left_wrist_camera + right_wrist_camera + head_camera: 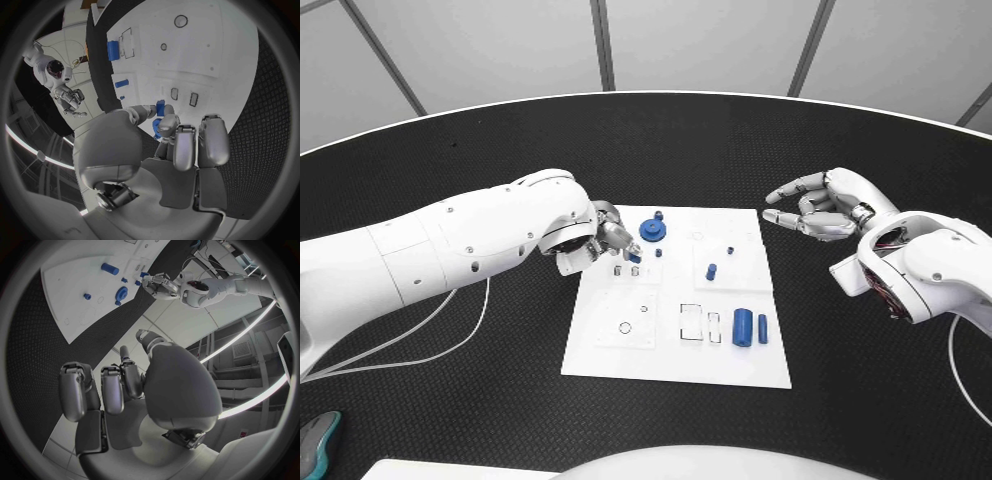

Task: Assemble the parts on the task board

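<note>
The white task board lies in the middle of the black table. My left hand hangs over its far left part and pinches a small blue part between thumb and fingertips. Close by on the board are a blue gear-shaped part and a small blue peg. Two blue cylinders lie side by side near the board's right edge. My right hand hovers over the table off the board's far right corner, fingers loosely bent and apart, holding nothing.
Rectangular slots and a round hole mark the board's near half. White cables trail over the table under my left arm. A dark object sits at the table's near left edge.
</note>
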Action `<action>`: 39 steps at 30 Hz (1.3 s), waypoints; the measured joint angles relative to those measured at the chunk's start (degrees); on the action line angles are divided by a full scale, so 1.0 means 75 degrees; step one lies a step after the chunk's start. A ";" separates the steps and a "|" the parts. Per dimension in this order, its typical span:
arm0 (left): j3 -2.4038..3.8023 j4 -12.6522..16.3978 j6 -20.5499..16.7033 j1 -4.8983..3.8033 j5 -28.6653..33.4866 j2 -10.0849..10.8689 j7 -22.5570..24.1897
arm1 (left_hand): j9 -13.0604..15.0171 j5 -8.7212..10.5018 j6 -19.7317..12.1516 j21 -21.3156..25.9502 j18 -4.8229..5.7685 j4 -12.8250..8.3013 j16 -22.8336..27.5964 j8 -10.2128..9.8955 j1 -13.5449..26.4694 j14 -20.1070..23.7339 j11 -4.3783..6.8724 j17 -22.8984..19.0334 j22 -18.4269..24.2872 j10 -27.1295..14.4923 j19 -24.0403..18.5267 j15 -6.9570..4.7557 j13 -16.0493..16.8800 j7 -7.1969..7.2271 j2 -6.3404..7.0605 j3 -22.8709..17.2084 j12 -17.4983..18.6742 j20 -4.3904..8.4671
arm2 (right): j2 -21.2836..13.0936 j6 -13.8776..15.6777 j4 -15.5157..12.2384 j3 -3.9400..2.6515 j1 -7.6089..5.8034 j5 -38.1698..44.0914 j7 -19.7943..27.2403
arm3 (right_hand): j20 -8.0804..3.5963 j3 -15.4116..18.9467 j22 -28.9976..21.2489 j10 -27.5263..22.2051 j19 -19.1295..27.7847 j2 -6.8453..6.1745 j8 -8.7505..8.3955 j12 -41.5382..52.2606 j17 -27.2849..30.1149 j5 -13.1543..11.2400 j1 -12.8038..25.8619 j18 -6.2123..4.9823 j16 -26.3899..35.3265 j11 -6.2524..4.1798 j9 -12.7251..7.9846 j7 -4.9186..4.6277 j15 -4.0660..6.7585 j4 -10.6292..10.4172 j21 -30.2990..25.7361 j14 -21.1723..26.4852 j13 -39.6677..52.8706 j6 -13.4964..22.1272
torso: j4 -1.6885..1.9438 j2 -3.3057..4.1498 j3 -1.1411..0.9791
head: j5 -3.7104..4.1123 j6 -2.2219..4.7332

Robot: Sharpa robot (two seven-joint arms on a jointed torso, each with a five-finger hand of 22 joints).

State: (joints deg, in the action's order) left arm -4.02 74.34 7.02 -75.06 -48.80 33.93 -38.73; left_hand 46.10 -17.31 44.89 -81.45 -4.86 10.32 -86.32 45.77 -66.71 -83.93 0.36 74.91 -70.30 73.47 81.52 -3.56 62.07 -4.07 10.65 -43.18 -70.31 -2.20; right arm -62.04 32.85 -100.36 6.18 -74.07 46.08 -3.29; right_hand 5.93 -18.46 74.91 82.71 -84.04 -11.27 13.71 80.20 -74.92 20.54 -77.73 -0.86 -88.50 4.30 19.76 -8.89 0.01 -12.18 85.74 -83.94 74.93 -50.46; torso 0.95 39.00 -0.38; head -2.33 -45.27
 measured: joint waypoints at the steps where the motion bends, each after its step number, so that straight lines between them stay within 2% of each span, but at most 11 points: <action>1: -0.0002 0.0018 -0.0008 0.0017 -0.0043 0.0009 0.0007 | 0.0001 0.0000 0.0013 0.0000 0.0000 -0.0023 0.0000 0.0000 0.0002 0.0000 -0.0018 0.0000 -0.0013 0.0019 0.0000 0.0000 0.0025 0.0012 0.0000 0.0023 -0.0036 0.0000 | 0.0001 0.0000 0.0000 0.0000 0.0000 0.0000 0.0000 | 0.0000 0.0000 0.0000 0.0000 0.0000 0.0000 0.0000 0.0000 0.0000 0.0000 0.0000 0.0000 0.0000 0.0000 0.0000 0.0000 0.0000 0.0000 0.0000 0.0000 0.0000 0.0000 | -0.0001 0.0000 0.0000 | -0.0007 -0.0004; 3: -0.0006 0.0039 -0.0013 0.0051 -0.0146 0.0016 0.0022 | 0.0007 0.0000 0.0053 0.0000 -0.0001 -0.0114 0.0000 0.0000 0.0059 0.0000 0.0010 0.0000 -0.0026 0.0049 0.0000 0.0000 0.0061 0.0001 0.0042 -0.0052 -0.0062 0.0000 | 0.0003 -0.0001 0.0001 0.0000 0.0000 0.0000 0.0001 | 0.0000 0.0000 0.0000 0.0000 0.0000 0.0000 0.0000 0.0000 0.0000 0.0000 0.0000 0.0000 0.0000 0.0000 0.0000 0.0000 0.0000 0.0000 0.0000 0.0000 0.0000 0.0000 | -0.0006 0.0001 0.0000 | -0.0026 -0.0007; 13: -0.0016 -0.0043 0.0236 0.0182 -0.0689 -0.0081 0.0023 | 0.0019 0.0001 0.0056 0.0000 0.0000 -0.0168 0.0000 -0.0002 0.0117 0.0000 0.0010 0.0000 -0.0039 0.0049 0.0021 0.0000 0.0092 0.0001 0.0083 -0.0064 -0.0062 0.0020 | 0.0017 -0.0005 0.0004 0.0000 0.0000 0.0000 0.0004 | 0.0000 0.0000 0.0000 0.0000 0.0000 0.0000 0.0000 0.0000 0.0001 0.0000 0.0000 0.0000 0.0000 0.0000 -0.0006 0.0000 0.0000 0.0000 0.0000 0.0000 -0.0001 0.0000 | -0.0035 0.0020 0.0004 | -0.0076 0.0018; 18: -0.0017 -0.0097 0.0326 0.0201 -0.0826 -0.0116 0.0026 | 0.0018 0.0004 0.0068 0.0000 0.0000 -0.0189 0.0000 -0.0007 0.0129 -0.0019 0.0014 -0.0001 -0.0039 0.0101 0.0020 -0.0018 0.0107 0.0009 0.0095 -0.0084 -0.0101 0.0020 | 0.0021 -0.0006 0.0006 0.0000 0.0000 0.0000 0.0006 | 0.0000 0.0000 0.0000 0.0000 0.0000 0.0000 0.0000 0.0000 0.0001 0.0000 0.0000 0.0000 0.0000 0.0000 -0.0006 0.0000 0.0000 0.0000 0.0000 0.0000 -0.0001 0.0000 | -0.0044 0.0029 0.0000 | -0.0081 0.0021; 39: -0.0017 -0.0095 0.0486 0.0211 -0.0942 -0.0151 0.0014 | 0.0011 -0.0018 0.0093 0.0000 0.0000 -0.0250 0.0000 0.0022 0.0149 -0.0029 0.0021 -0.0001 -0.0049 0.0114 0.0020 -0.0027 0.0127 0.0009 0.0115 -0.0104 -0.0103 0.0020 | 0.0041 -0.0016 0.0023 0.0000 0.0001 0.0000 0.0008 | 0.0000 0.0000 0.0000 0.0000 0.0000 0.0000 0.0000 -0.0001 0.0002 0.0000 0.0000 0.0001 0.0000 0.0000 -0.0005 0.0000 0.0000 0.0000 0.0000 0.0000 -0.0003 0.0000 | -0.0024 0.0025 0.0000 | -0.0078 -0.0035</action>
State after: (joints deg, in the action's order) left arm -4.15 73.63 10.66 -73.48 -55.87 32.80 -38.62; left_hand 46.19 -17.44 45.59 -81.44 -4.86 8.44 -86.31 45.94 -65.59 -84.14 0.52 74.90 -70.66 74.32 81.67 -3.77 63.02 -4.01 11.51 -43.95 -71.08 -2.05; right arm -61.73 32.73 -100.20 6.18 -74.06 46.08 -3.23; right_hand 5.93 -18.45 74.91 82.71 -84.04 -11.27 13.71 80.20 -74.91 20.53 -77.73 -0.85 -88.50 4.30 19.73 -8.89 0.00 -12.17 85.75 -83.94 74.91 -50.46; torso 0.77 39.18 -0.38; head -2.91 -45.53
